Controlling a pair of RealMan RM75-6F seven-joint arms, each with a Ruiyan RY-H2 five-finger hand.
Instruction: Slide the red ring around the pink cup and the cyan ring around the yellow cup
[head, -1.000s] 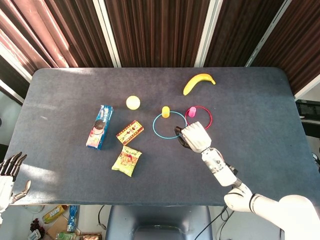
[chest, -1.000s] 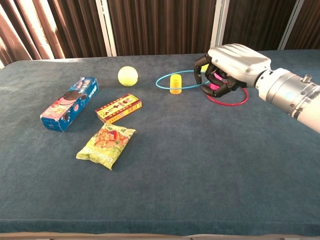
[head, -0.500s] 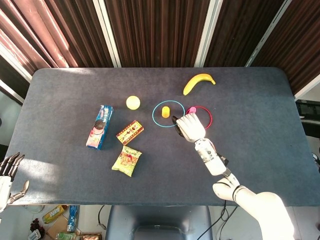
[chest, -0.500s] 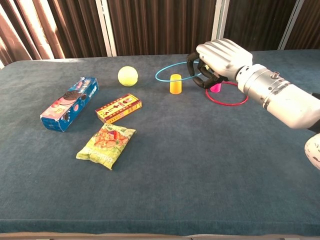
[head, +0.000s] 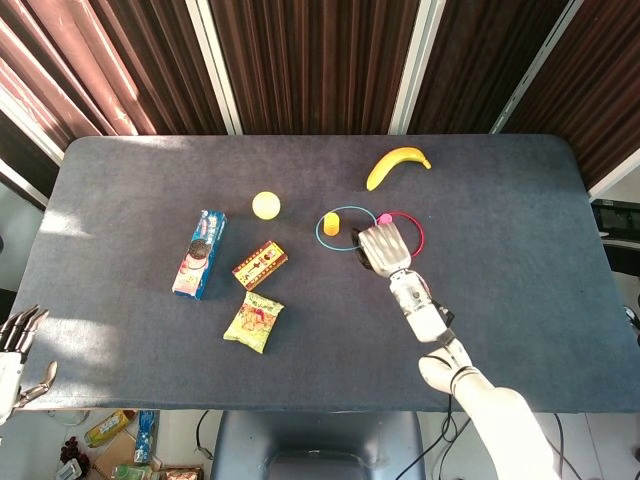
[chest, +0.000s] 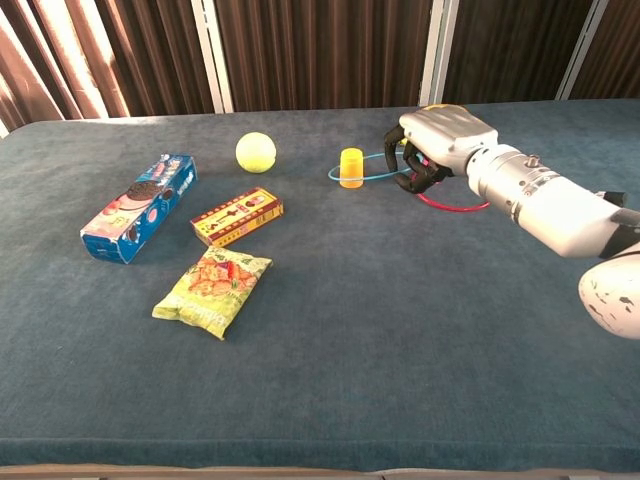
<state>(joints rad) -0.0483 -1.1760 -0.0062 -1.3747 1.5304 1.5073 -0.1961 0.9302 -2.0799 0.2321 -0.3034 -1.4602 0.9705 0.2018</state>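
The cyan ring (head: 343, 209) lies around the yellow cup (head: 331, 223), which stands in the ring's left part; the chest view shows the same ring (chest: 378, 178) and cup (chest: 351, 167). My right hand (head: 381, 247) curls its fingers over the ring's right edge and holds it (chest: 440, 140). The pink cup (head: 384, 218) stands just beyond that hand, inside the red ring (head: 417, 229). In the chest view the hand hides most of the pink cup, while the red ring (chest: 456, 206) shows behind it. My left hand (head: 16, 342) hangs off the table's near left corner, fingers apart, holding nothing.
A banana (head: 398, 163) lies at the back. A yellow ball (head: 265, 205), a blue cookie box (head: 199, 253), a small red-and-yellow box (head: 260, 265) and a green snack bag (head: 253, 322) sit left of the cups. The dark table (head: 520, 300) spreads to the right.
My right hand carried the cyan ring away from me, over the yellow cup and down; the cup, earlier at the ring's far rim, now stands inside it. The left hand stayed put.
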